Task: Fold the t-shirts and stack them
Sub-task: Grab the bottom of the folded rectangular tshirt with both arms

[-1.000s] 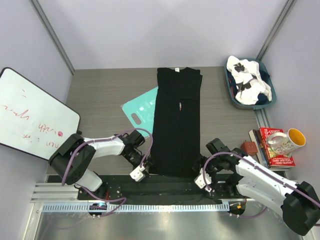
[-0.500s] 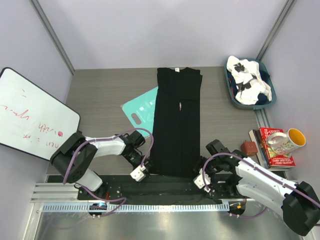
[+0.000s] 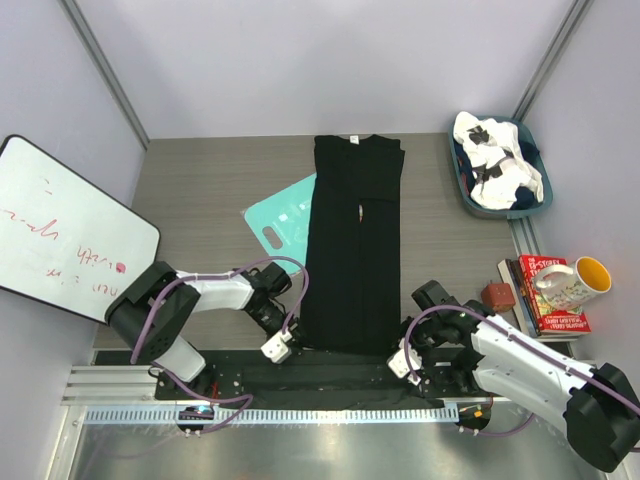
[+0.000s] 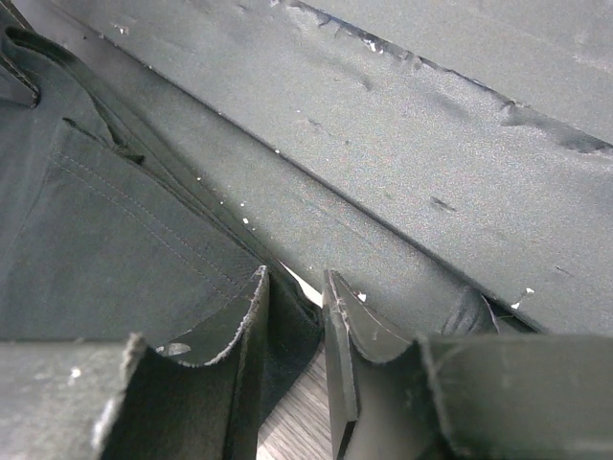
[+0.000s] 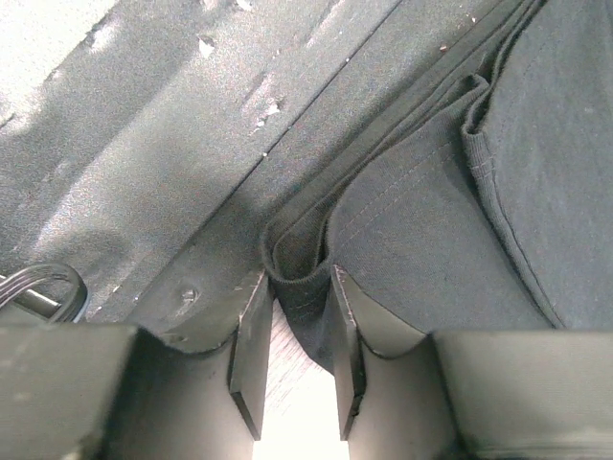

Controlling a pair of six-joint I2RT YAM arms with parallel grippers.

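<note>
Two hem corners of the black t-shirt (image 3: 350,250), lying down the table (image 3: 200,190) middle, sit at the near edge between the open fingers of left gripper (image 3: 278,347) and right gripper (image 3: 403,360); likely for folding it toward the collar.

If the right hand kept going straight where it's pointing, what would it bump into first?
The black shirt: its folded bottom edge sits right between the fingers of the right hand. Past it, probably the dark mat, though depth is unclear.

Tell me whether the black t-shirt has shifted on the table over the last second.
No. The black t-shirt overlaps the teal board along the same line, collar still at the far edge of the table.
</note>
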